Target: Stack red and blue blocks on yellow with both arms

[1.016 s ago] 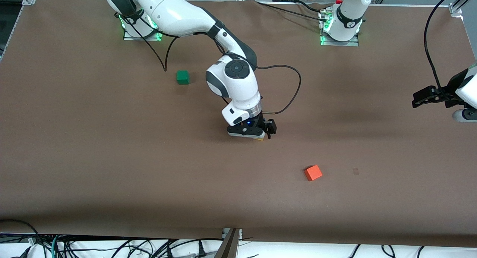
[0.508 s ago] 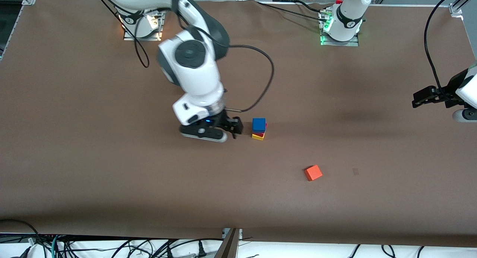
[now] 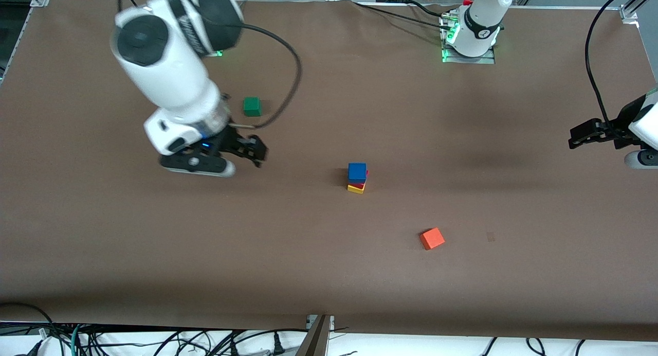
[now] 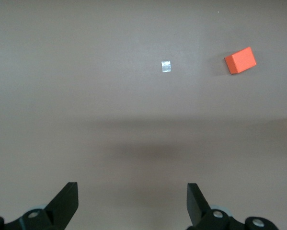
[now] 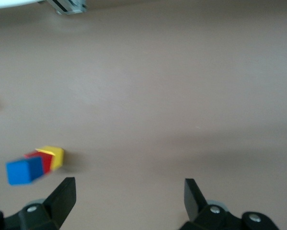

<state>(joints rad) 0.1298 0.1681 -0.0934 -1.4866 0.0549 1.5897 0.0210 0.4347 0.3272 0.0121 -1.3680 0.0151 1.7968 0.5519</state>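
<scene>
**Stack built; clear the arms without nudging it**

The blue block [image 3: 357,171] sits on the red block [image 3: 363,182], which rests on the yellow cube [image 3: 355,188] at mid-bench. The right tool [image 3: 255,151], wide open and empty, hangs over the bench near the green cube [image 3: 252,106]; best to retreat high. The left tool [image 3: 577,138] waits open and empty at its end.

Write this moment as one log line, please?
stack: blue block on red block on yellow block | right gripper: open, over bare table | left gripper: open, waiting at table edge

Robot lab: bolted arm bases [image 3: 470,47], cables [image 3: 154,340]
</scene>
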